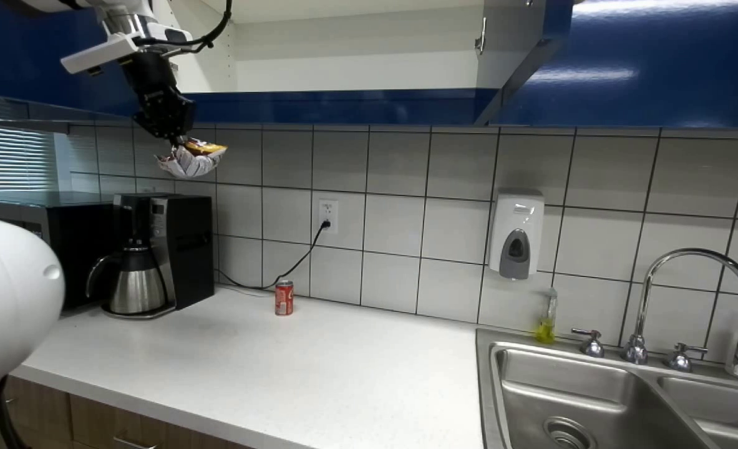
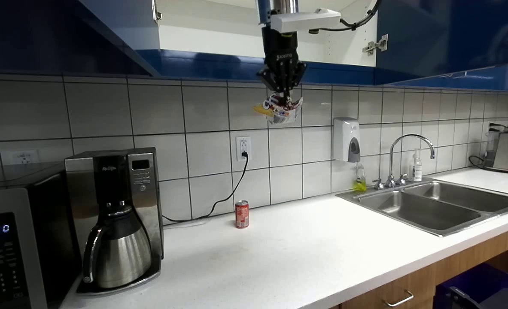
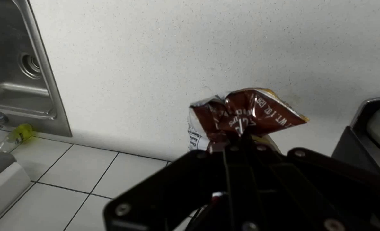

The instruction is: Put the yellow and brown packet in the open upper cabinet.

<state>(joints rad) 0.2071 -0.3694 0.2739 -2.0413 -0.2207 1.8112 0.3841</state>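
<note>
The yellow and brown packet shows crinkled in both exterior views (image 1: 191, 163) (image 2: 281, 116), with yellow and silvery-white sides. In the wrist view its brown end with white print (image 3: 267, 114) faces the camera. My gripper points down in both exterior views (image 1: 178, 142) (image 2: 285, 98). Its fingers (image 3: 243, 138) are shut on the packet's pinched middle; the fingers hide part of it. The packet hangs high above the counter, just below the level of the cabinet's blue bottom edge. The open upper cabinet shows its pale interior in both exterior views (image 1: 356, 62) (image 2: 219, 34).
Open cabinet doors (image 1: 512, 50) (image 2: 421, 38) stand at the cabinet's sides. Below are a coffee maker (image 1: 188, 249), a microwave (image 2: 17, 240), a red can (image 1: 284, 298) and the white counter (image 2: 279, 253). A soap dispenser (image 1: 518, 234) and a sink (image 1: 562, 368) are farther along.
</note>
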